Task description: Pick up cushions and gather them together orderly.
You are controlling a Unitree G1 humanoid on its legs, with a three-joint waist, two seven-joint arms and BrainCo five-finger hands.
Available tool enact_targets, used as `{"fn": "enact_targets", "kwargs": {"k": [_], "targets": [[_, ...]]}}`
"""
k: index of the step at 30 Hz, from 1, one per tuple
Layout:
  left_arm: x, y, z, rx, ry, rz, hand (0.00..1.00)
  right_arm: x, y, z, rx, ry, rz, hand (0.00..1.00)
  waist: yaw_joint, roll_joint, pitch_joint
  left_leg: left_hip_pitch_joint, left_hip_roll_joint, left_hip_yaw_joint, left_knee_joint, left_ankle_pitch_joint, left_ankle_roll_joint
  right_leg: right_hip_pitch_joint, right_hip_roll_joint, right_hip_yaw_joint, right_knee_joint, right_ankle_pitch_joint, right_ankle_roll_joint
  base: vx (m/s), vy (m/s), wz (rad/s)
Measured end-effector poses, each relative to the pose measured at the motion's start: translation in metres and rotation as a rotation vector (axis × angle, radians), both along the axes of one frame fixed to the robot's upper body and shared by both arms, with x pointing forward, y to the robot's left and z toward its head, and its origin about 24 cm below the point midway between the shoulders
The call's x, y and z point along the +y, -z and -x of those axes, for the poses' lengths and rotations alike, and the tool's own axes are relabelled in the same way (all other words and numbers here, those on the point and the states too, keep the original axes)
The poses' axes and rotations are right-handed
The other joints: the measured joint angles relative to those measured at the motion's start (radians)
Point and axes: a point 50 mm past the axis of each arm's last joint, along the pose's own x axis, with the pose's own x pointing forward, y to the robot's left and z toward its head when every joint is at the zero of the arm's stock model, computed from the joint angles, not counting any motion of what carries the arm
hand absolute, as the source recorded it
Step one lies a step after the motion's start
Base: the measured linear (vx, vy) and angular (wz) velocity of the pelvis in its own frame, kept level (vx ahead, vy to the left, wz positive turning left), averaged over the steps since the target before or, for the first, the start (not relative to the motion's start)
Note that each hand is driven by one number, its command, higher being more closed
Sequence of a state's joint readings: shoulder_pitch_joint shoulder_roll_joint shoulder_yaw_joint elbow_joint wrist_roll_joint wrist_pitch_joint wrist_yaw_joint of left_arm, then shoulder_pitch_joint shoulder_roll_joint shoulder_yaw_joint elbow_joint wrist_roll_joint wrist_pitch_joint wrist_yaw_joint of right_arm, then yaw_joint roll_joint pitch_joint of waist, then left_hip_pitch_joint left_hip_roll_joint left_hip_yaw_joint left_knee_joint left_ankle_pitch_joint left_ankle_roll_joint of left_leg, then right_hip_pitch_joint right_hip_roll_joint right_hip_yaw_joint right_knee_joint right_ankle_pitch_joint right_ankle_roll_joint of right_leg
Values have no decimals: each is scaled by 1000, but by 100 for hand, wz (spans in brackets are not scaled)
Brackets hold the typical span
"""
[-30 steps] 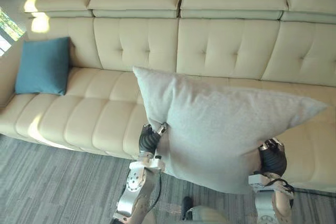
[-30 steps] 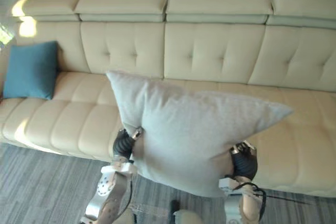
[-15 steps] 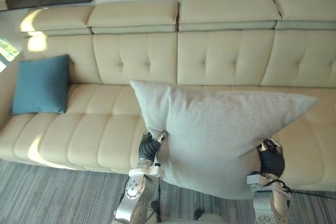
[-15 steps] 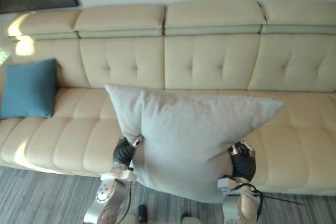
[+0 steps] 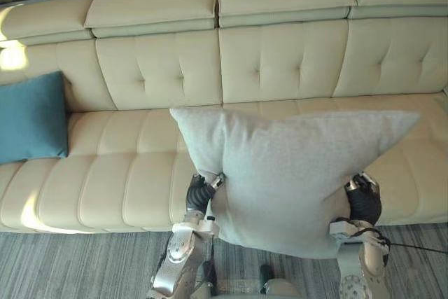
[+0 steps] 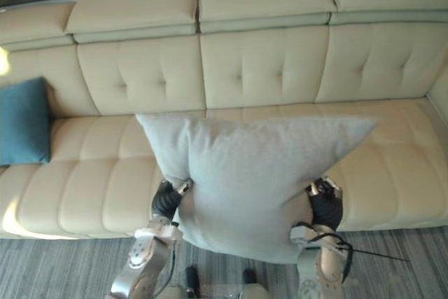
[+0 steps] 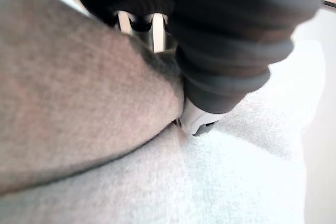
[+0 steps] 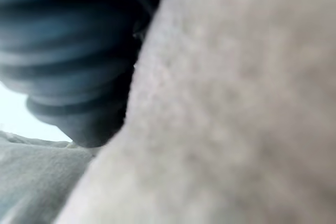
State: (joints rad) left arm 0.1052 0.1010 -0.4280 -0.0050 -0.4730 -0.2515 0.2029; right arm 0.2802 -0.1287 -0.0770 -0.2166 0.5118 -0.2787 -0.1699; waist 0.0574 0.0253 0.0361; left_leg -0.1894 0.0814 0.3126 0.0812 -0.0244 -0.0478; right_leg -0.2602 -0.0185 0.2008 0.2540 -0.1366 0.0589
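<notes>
A large light-grey cushion (image 5: pixel 287 173) hangs in front of the sofa seat, its top edge about level. My left hand (image 5: pixel 199 195) is pressed against the cushion's left side and my right hand (image 5: pixel 365 203) against its right side, so it is held between them. Up close, the left wrist view has grey cloth (image 7: pixel 79 103) bulging against the left hand's dark cover (image 7: pixel 226 40). The right wrist view has the cloth (image 8: pixel 236 103) lying against the right hand's cover (image 8: pixel 68 51). A blue cushion (image 5: pixel 28 117) leans upright against the sofa back at the far left.
The long cream sofa (image 5: pixel 126 173) spans the whole width, with tufted back panels and headrests. Its seat to the left of the grey cushion is bare up to the blue cushion. Grey striped carpet (image 5: pixel 70 264) runs along the sofa's front edge.
The camera has swung to the right, so the blue cushion now sits at the view's left edge. The grey cushion stays between both hands and its top edge has levelled out.
</notes>
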Motion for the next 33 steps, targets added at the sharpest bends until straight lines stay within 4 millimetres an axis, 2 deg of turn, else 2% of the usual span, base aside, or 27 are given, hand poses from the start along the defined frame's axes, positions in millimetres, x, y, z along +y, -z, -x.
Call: {"fn": "enact_targets", "kwargs": {"k": [3, 10, 11, 18, 25, 33], "targets": [[0, -4, -4, -18, -22, -4, 100, 1, -2, -3, -10, 3, 0, 100, 0, -1, -1, 4, -4, 0, -23, 16, 3, 5, -1, 8, -21, 10, -1, 0, 0, 0], [1, -4, -6, -15, -53, -1, 100, 1, 16, -4, 73, 13, 11, 100, 0, 2, -18, 36, -13, -27, -86, 56, 4, 37, 0, -4, -52, 19, -1, -10, -18, 10], [2, -1, -6, 2, -53, -25, 100, 4, 32, -4, 137, 23, -23, 100, -2, 11, -25, 57, -24, -51, -137, 94, 5, 49, 3, -16, -68, 29, -6, 0, 0, 0], [4, -1, -7, 2, -62, -25, 100, 6, 31, -6, 130, 18, -28, 100, -2, 9, -24, 51, -19, -52, -136, 94, 5, 47, 3, -20, -73, 31, -6, 0, 0, 0], [12, -9, -9, -31, -89, -20, 100, 15, 28, -12, 109, 2, -65, 100, -1, -2, -25, -4, 0, -29, -131, 93, 4, 50, 3, -8, -215, 117, -6, 15, -17, -8], [15, -16, -11, -63, -97, -17, 100, 17, 22, -22, 81, -14, -62, 100, -7, -6, -27, -15, 1, -17, -133, 88, 0, 52, -1, 2, -259, 143, 0, 18, -5, -6]]}}
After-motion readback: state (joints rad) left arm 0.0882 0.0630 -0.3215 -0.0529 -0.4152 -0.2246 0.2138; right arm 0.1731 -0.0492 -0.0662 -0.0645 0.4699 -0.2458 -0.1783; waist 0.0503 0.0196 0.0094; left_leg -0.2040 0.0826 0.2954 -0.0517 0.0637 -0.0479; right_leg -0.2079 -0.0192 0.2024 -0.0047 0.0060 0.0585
